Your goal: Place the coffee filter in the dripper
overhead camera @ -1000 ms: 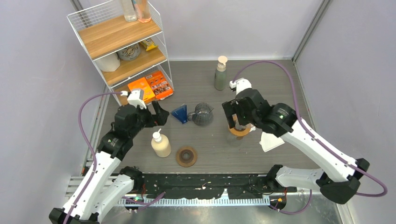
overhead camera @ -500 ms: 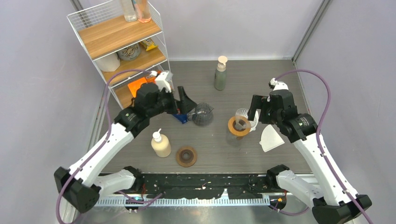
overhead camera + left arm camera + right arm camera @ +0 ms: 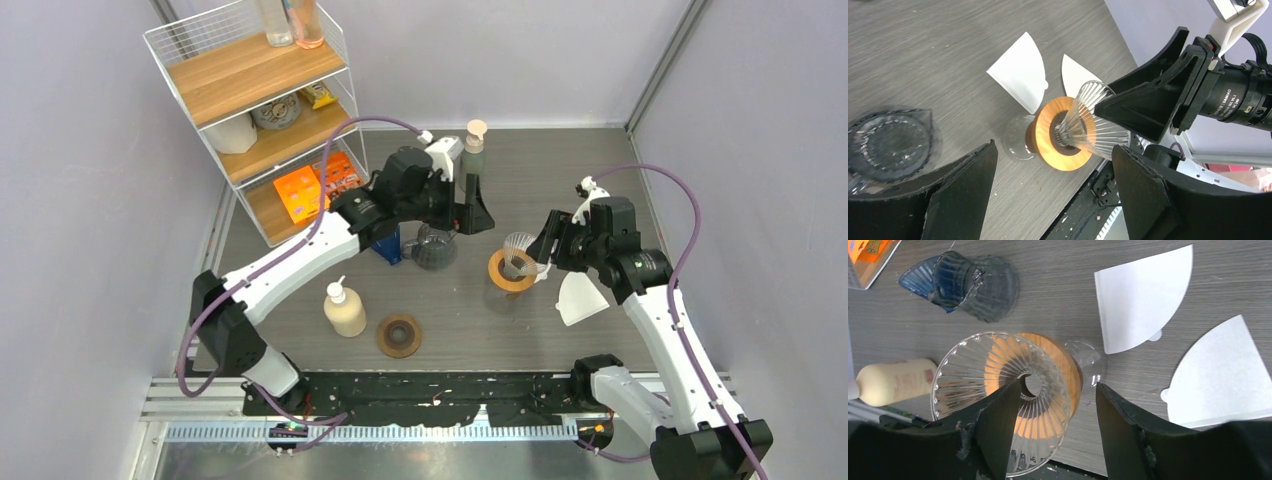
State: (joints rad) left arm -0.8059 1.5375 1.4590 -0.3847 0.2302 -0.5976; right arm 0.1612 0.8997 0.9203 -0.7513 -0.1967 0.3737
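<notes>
On grey wood-grain table (image 3: pixel 440 170), lavender walls (image 3: pixel 500 50) closing it in on three sides, right gripper (image 3: pixel 1058 386) is straddling the glass dripper (image 3: pixel 983 385).
Right jaws are standing partly open, one finger over the ribbed cone, the other outside its wooden collar; firm contact unclear. Dripper is sitting tilted, right of centre. Two white coffee filters (image 3: pixel 1145 295) are lying flat on the table just right of it, untouched. Left gripper (image 3: pixel 478 212) is hovering wide open, holding nothing, near a green bottle (image 3: pixel 472 160). Wire shelf rack (image 3: pixel 250 80) is standing in the back-left corner, orange boxes (image 3: pixel 320 180) on its lowest level. Dark jug (image 3: pixel 435 245), blue dripper (image 3: pixel 385 245) just beside it, cream pump bottle (image 3: pixel 345 310) and brown ring (image 3: pixel 399 335) are sitting left of centre.
</notes>
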